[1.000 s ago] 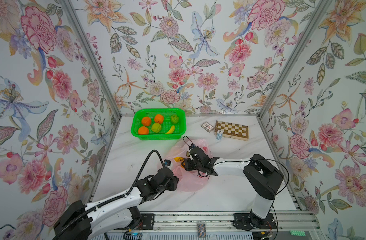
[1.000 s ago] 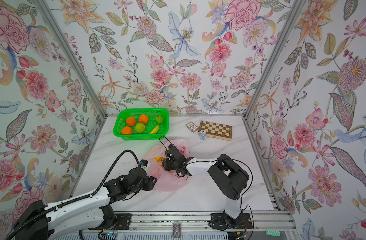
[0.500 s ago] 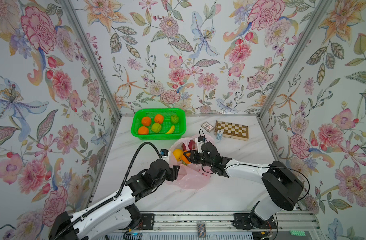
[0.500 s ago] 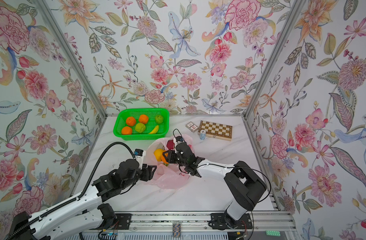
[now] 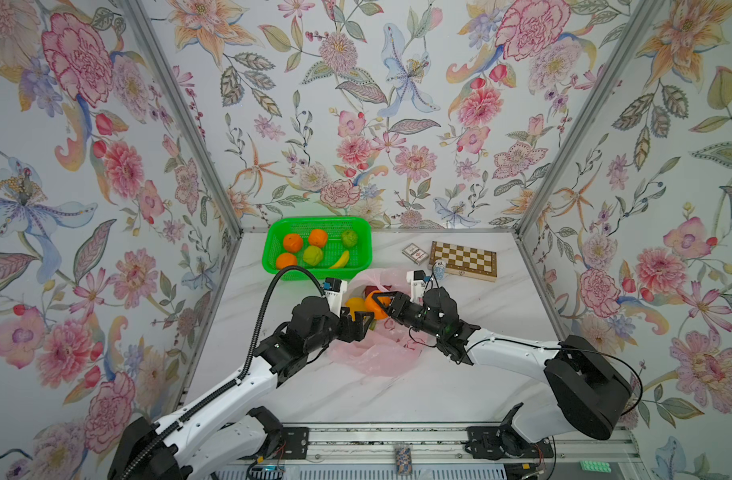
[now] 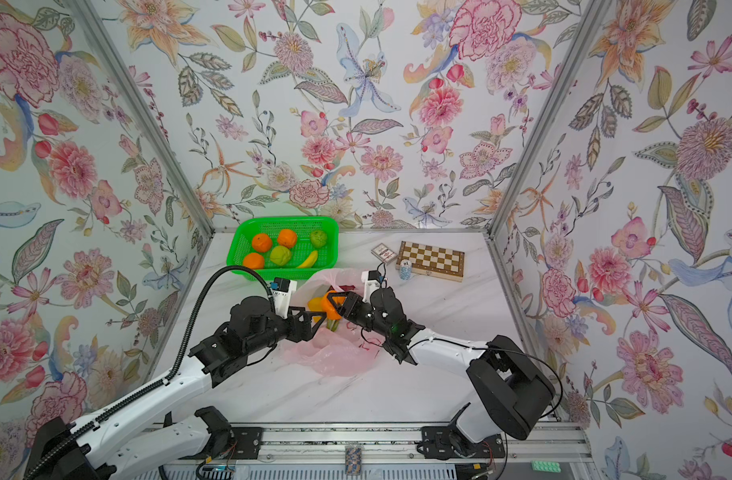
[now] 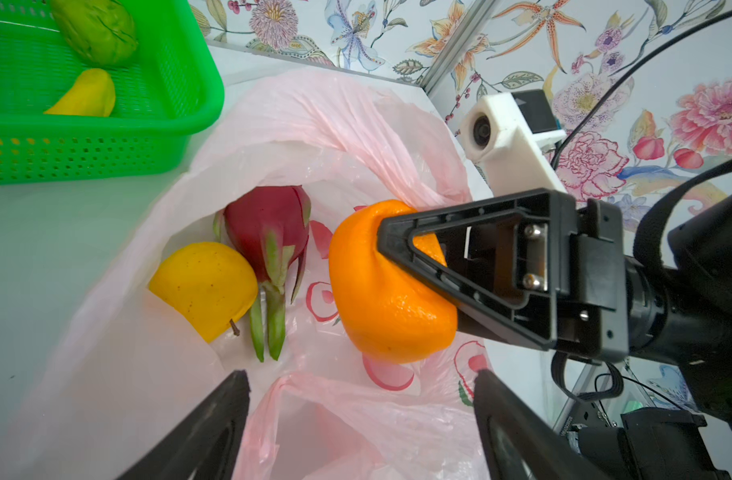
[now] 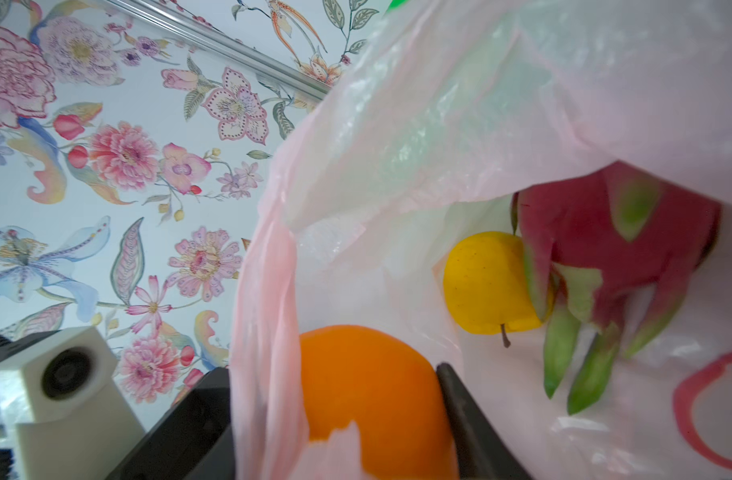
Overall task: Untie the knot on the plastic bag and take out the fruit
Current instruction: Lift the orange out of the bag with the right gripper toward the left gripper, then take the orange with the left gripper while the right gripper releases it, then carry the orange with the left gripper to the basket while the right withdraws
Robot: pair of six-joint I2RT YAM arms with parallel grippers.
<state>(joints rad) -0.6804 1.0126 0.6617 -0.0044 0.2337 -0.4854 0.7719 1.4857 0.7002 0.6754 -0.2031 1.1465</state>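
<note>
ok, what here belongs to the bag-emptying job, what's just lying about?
Job: thin translucent pink plastic bag; round orange fruit clamped in the right gripper; round yellow fruit and red-magenta dragon fruit inside the bag; open left gripper at its mouth; green perforated plastic basket of fruit, likely the drop-off.
Lying about: wooden chessboard box; small flat card box; small blue-patterned cylinder.

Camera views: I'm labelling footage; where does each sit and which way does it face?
Top views: stereo pair high in front, looking down at the table; left end effector and right end effector show.
Left wrist: behind the left end effector, looking into the plastic bag; its open tips show.
Right wrist: behind the right end effector, looking into the bag; it shows gripping the orange.
Shared: both wrist views show the orange, dragon fruit and yellow fruit.
</note>
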